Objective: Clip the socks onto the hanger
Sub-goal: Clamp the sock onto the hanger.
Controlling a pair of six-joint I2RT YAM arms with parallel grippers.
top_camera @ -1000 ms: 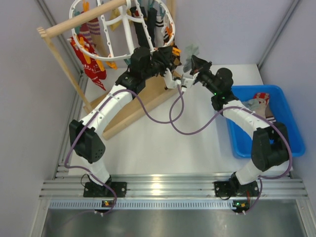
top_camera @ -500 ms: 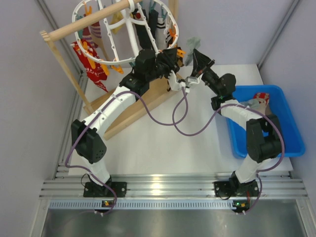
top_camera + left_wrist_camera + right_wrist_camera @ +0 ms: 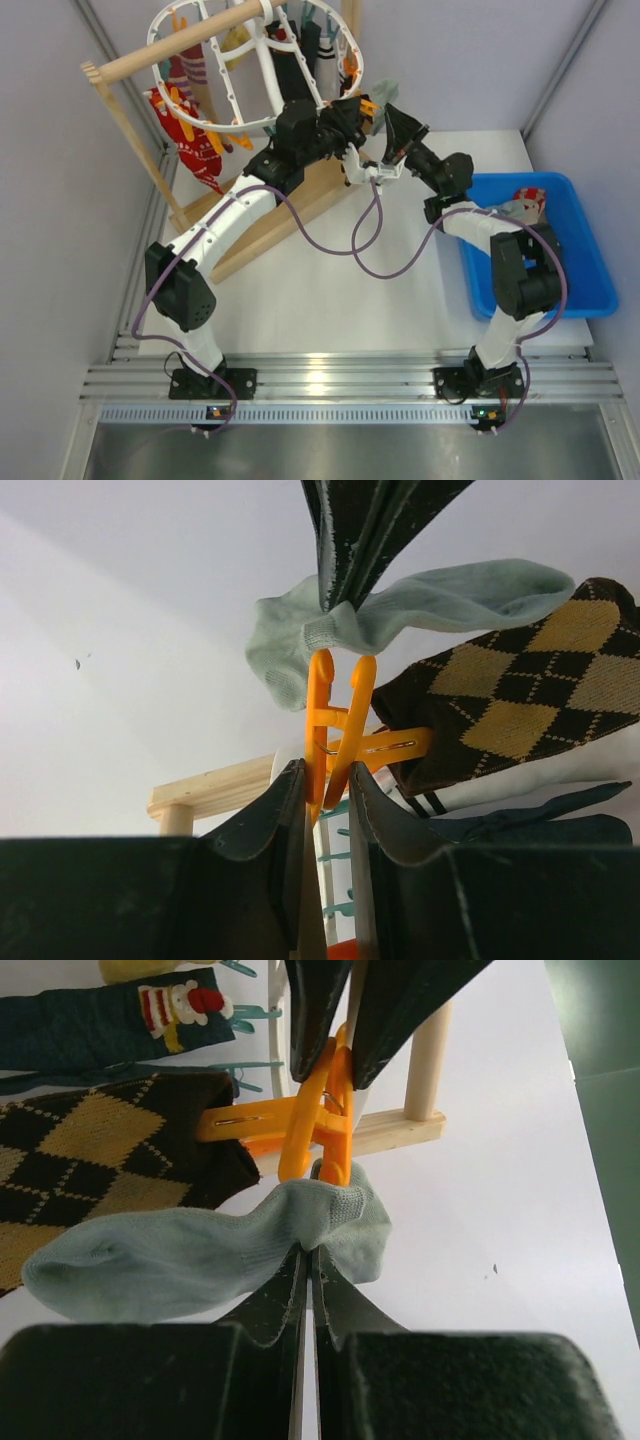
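The plain sock (image 3: 190, 1260) is pale green, the clip (image 3: 318, 1130) orange, the argyle sock (image 3: 100, 1150) brown-and-yellow.

1. The white table (image 3: 330, 290) carries 2 things, well apart.
2. A wooden rack base (image 3: 255, 245) lies diagonally at its far left.
3. A blue bin (image 3: 578, 250) sits at its right edge.

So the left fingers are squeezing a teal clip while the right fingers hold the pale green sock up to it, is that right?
Not quite. The clip is orange, not teal, as the left wrist view shows. The rest stands: the left fingers squeeze it while the right fingers hold the pale green sock up to it.
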